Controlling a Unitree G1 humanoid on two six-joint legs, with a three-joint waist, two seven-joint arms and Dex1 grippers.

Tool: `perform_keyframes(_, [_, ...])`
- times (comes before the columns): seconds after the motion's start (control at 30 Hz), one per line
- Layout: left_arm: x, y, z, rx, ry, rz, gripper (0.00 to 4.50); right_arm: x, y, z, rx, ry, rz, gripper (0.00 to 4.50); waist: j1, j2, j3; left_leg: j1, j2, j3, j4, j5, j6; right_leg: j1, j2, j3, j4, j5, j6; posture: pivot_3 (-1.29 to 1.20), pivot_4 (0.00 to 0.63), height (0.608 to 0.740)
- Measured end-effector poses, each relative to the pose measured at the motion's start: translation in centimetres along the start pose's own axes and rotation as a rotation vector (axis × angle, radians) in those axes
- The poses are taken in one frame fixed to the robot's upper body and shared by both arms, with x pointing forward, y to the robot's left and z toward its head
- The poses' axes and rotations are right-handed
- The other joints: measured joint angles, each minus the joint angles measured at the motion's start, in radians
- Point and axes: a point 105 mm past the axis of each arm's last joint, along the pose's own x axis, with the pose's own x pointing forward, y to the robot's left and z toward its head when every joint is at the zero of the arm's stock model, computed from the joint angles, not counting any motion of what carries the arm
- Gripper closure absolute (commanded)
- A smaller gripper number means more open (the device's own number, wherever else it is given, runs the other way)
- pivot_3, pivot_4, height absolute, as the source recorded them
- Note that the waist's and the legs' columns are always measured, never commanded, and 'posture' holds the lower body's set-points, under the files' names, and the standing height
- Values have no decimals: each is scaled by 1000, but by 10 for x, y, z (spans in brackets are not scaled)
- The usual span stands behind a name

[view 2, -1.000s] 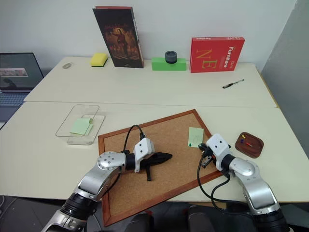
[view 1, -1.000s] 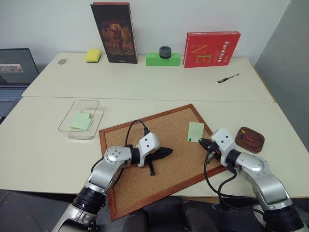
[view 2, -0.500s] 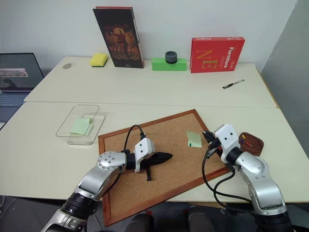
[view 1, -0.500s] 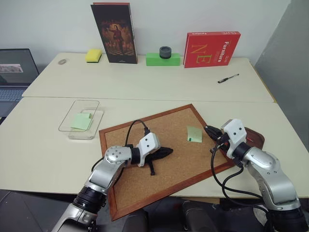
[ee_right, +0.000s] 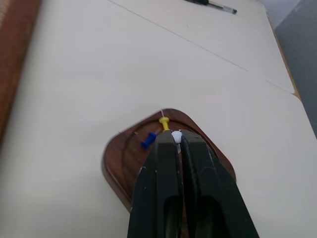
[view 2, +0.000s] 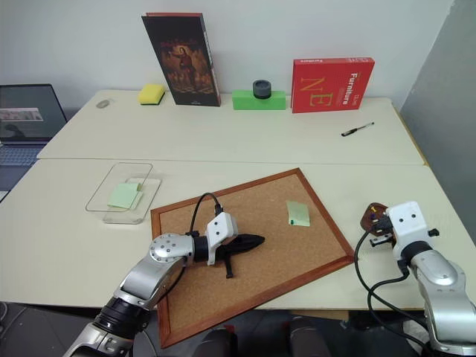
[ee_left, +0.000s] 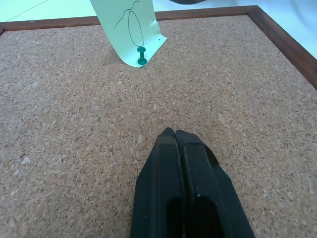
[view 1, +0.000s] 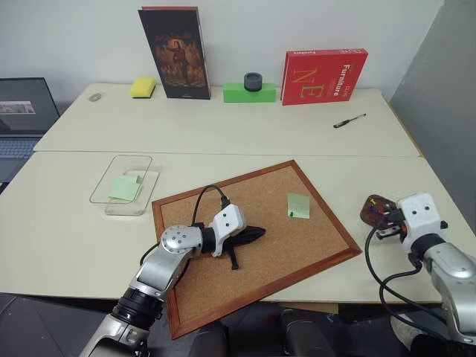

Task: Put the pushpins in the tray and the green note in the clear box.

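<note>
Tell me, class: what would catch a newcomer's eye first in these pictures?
The cork board lies at the table's near edge, a green note still fastened on it by a green pushpin. The right gripper hovers over the tray at the board's right, fingers shut on a white pushpin. Far left, the clear box holds another green note.

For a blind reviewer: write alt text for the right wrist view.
The right gripper, shut on a white pushpin, hangs above the dark brown tray on a cream table. A yellow pushpin and a blue pushpin lie in the tray.
</note>
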Motion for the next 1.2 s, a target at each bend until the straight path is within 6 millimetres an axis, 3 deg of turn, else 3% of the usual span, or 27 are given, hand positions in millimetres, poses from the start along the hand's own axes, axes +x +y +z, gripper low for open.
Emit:
perform_keyframes(0.2, [0, 0, 0, 1, -1, 1, 4500, 12, -6, -19, 6, 70, -17, 3200, 0, 1, -1, 0, 0, 0, 0, 0, 0, 0, 0, 0, 0, 0, 0, 0, 150, 740])
perform_keyframes(0.47, [1, -2, 0, -1, -4, 3, 4500, 20, -6, -16, 20, 54, -6, 1486, 0, 1, -1, 0, 0, 0, 0, 0, 0, 0, 0, 0, 0, 0, 0, 0, 150, 740])
perform_keyframes(0.67, [0, -2, 0, -1, -5, 4, 4500, 15, -6, -4, 51, 2, -1, 1486, 0, 2, -1, -1, 0, 0, 0, 0, 0, 0, 0, 0, 0, 0, 0, 0, 150, 740])
perform_keyframes(0.83, [0, -1, 0, -1, -4, 3, 4500, -2, 6, 31, 87, -142, 82, 1486, 1, 3, -2, -1, 0, 0, 0, 0, 0, 0, 0, 0, 0, 0, 0, 0, 150, 740])
perform_keyframes(1.07, [0, 0, 0, -2, 0, 2, 4500, -24, 92, 52, 173, -194, 470, 1486, 0, 2, -2, 0, 0, 0, 0, 0, 0, 0, 0, 0, 0, 0, 0, 0, 150, 740])
perform_keyframes(1.2, [0, 1, 0, -2, 1, 2, 4500, -24, 124, 53, 195, -161, 598, 1486, 0, 2, -2, 0, 0, 0, 1, 0, 0, 0, 0, 0, -1, 0, 0, 0, 150, 740])
